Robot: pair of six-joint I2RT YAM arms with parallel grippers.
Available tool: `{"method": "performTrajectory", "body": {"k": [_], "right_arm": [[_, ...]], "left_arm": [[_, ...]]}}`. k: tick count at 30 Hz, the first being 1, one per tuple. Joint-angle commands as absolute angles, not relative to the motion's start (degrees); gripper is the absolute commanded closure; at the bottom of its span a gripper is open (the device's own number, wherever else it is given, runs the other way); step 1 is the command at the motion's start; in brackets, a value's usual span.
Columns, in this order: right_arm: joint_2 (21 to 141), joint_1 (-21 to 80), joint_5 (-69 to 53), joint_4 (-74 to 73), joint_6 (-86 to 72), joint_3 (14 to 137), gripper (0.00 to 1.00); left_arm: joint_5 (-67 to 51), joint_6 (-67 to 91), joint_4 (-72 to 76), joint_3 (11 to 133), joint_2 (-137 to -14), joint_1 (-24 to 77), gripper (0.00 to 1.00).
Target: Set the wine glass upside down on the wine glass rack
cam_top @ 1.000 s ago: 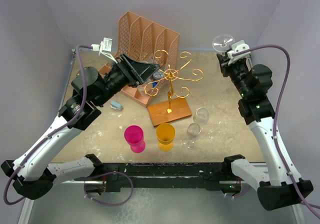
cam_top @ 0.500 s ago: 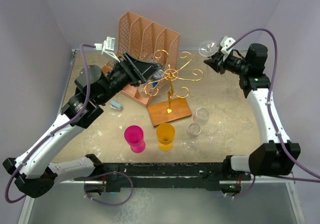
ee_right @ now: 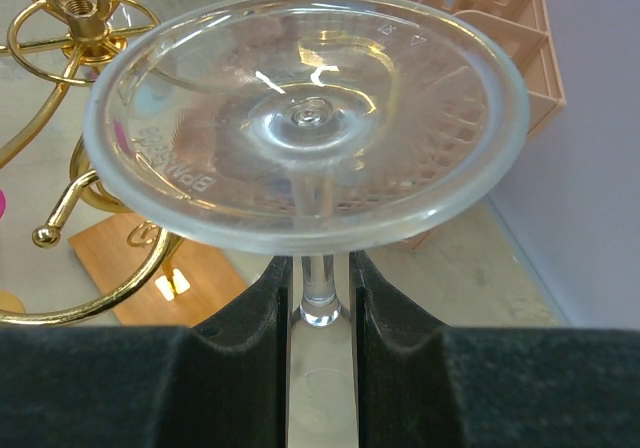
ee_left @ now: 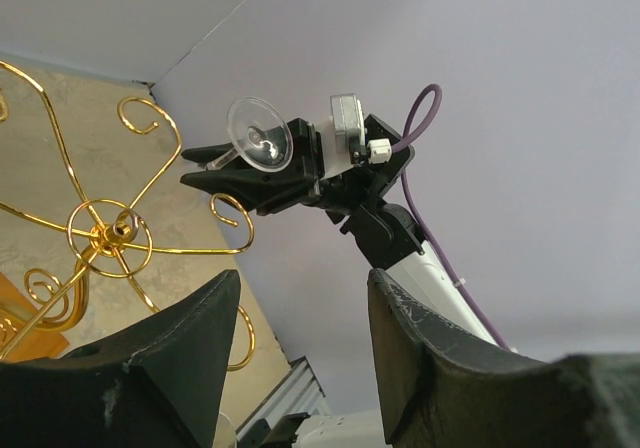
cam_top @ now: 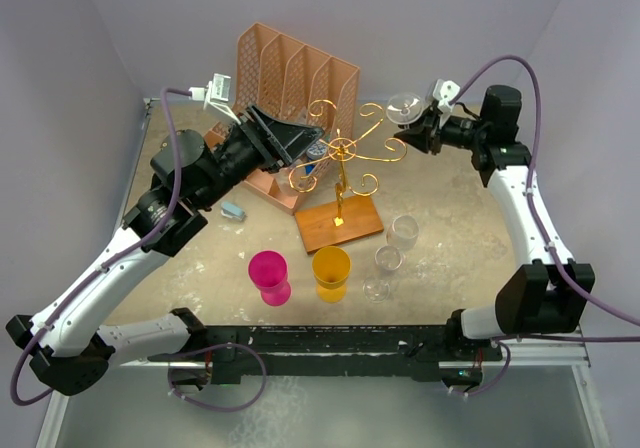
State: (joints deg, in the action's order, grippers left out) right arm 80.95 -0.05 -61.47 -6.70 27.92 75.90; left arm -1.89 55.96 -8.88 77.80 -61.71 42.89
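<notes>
apparently the right gripper [ee_right: 320, 293] hides the wine glass [ee_right: 305, 118] bowl.

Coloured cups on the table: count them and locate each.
2. The pink cup stands left of the wine glass rack, nearer the arms; the orange cup is just right of it. The left arm may hide others.

The clear wine glass [ee_right: 305, 118] hangs in the air just beside the right-hand curls of the rack, foot disc uppermost, stem pinched in the right gripper [ee_right: 320, 293]; the gold wire wine glass rack [cam_top: 343, 153] stands upright on its brown wooden base [cam_top: 330, 226].
</notes>
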Motion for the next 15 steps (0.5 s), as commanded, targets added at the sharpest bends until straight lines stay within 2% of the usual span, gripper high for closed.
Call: {"method": "performTrajectory", "body": {"k": [1,15], "right_arm": [[80.21,-0.02,-65.16,-2.80,25.99,75.16,1.00],[80.19,2.69,-65.29,0.06,22.80,70.43,1.00]], "left_arm": [[-1.07,56.04,-8.40,79.50,-60.87,43.18,0.49],[2.22,53.93,-12.33,79.59,-59.89,43.18,0.49]]}}
